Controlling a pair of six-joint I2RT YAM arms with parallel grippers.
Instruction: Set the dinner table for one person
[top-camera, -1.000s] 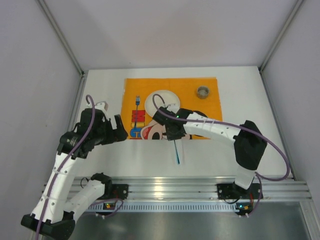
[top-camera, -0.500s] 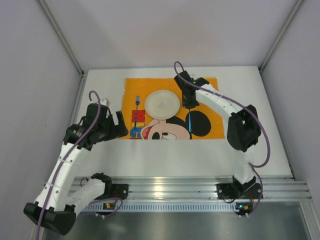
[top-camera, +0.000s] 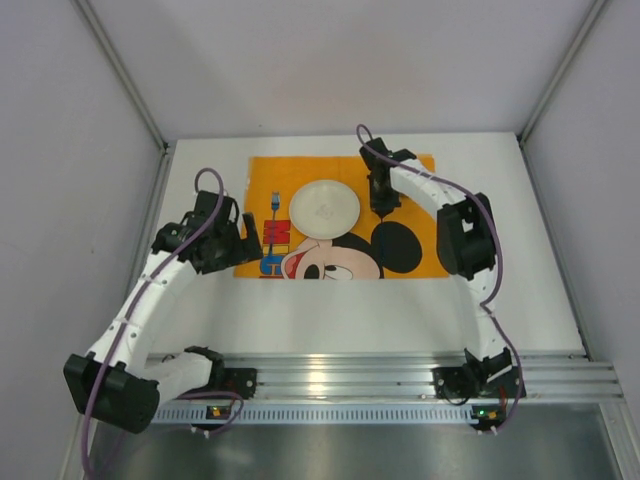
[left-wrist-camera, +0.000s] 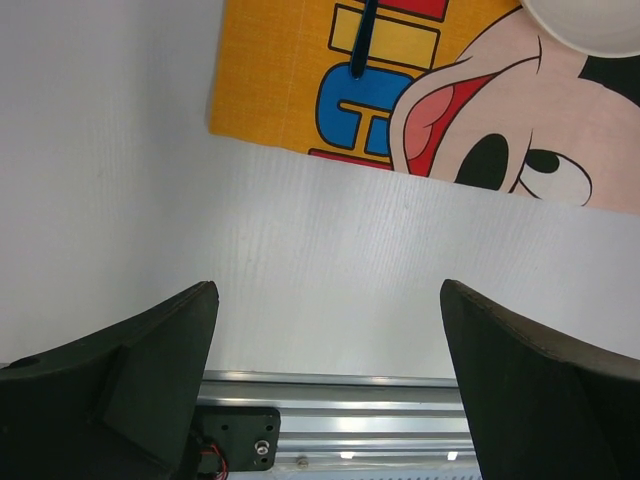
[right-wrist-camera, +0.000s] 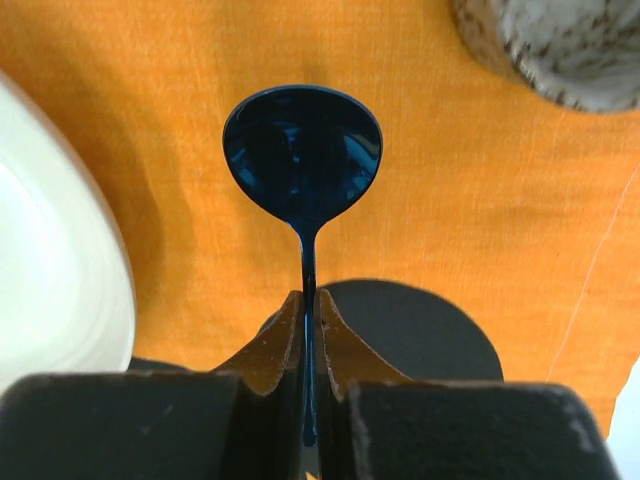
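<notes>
- The right hand (right-wrist-camera: 310, 322) is clamped tight on the blue spoon (right-wrist-camera: 302, 150) by its handle, just right of the plate (right-wrist-camera: 45, 270).
- Lower it flat alongside the plate, then let go.
- The speckled cup (right-wrist-camera: 560, 45) stands near, right of the plate and beyond: keep clear of it.
- The left hand (left-wrist-camera: 325, 340) gapes wide and empty, left of the plate past the fork (top-camera: 274, 207).
- The tabletop (top-camera: 500, 290) spreads under the placemat (top-camera: 420, 255), all around the plate.

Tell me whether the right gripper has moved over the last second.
Yes. The right gripper moved away from the arm bases, from the placemat's near edge to the right side of the plate.
</notes>
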